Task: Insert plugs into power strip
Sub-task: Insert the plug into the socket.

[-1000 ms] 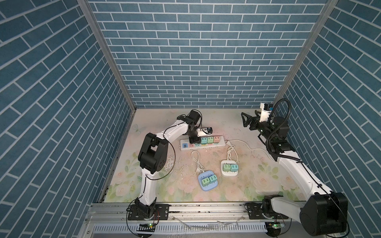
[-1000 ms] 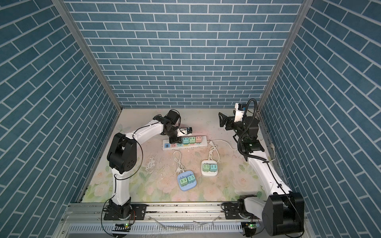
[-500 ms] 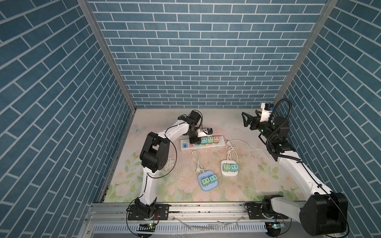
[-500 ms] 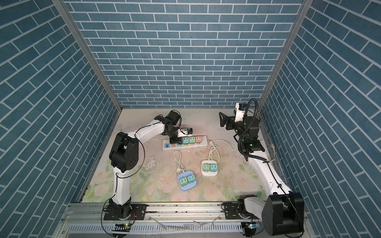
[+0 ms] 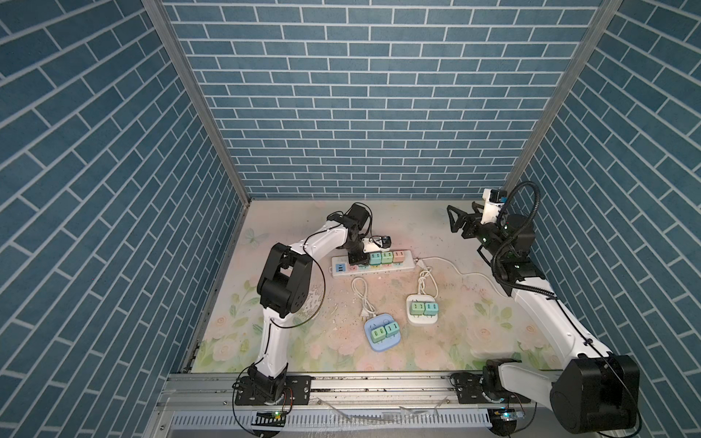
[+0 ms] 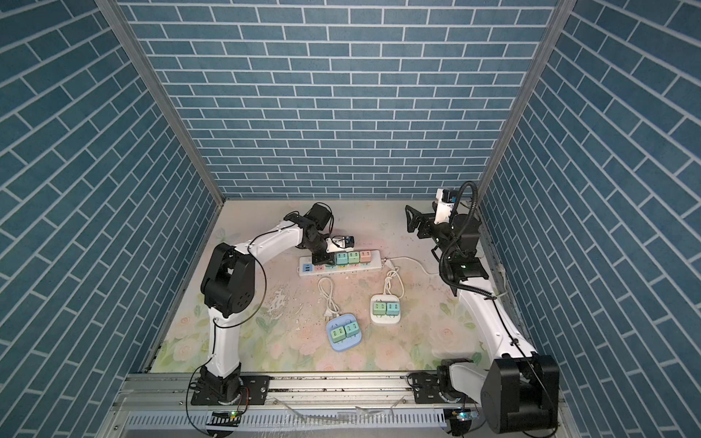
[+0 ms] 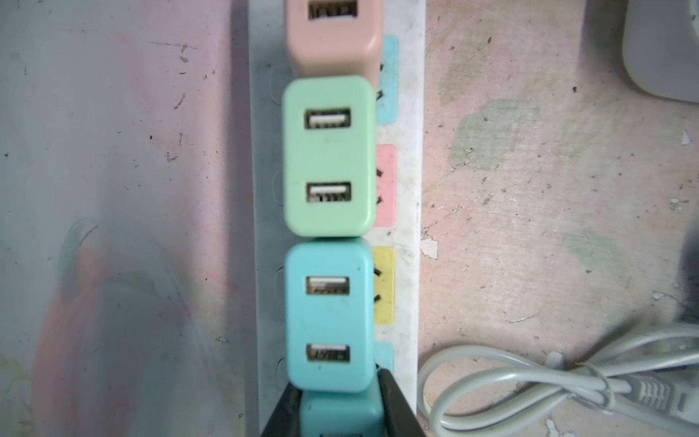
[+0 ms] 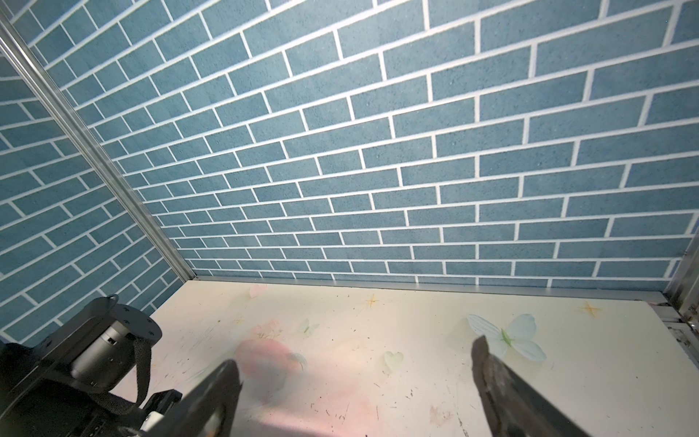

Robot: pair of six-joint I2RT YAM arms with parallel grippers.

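Left wrist view, looking along the long power strip (image 7: 410, 189): a pinkish-tan plug (image 7: 333, 34), a green plug (image 7: 327, 155) and a teal plug (image 7: 329, 316) stand seated in a row, each close against its neighbour. A fourth plug (image 7: 340, 416), also teal, sits at the next socket, clasped between the black fingers (image 7: 393, 401) of the left gripper (image 5: 357, 259), whose jaws stand narrow against its sides. Whether its prongs are fully home cannot be told; the frame cuts it off.

In both top views a green plug and a teal one stand in the blue strip (image 5: 383, 344), and a green-and-teal pair (image 5: 417, 309) in the square white strip (image 5: 422, 321). No loose plug lies on the table (image 5: 474, 333).

By this reading seven of eight are in, and only pressing home and letting go of the last is left. The right gripper (image 8: 354, 353) hangs raised near the back wall, jaws wide apart, holding nothing.
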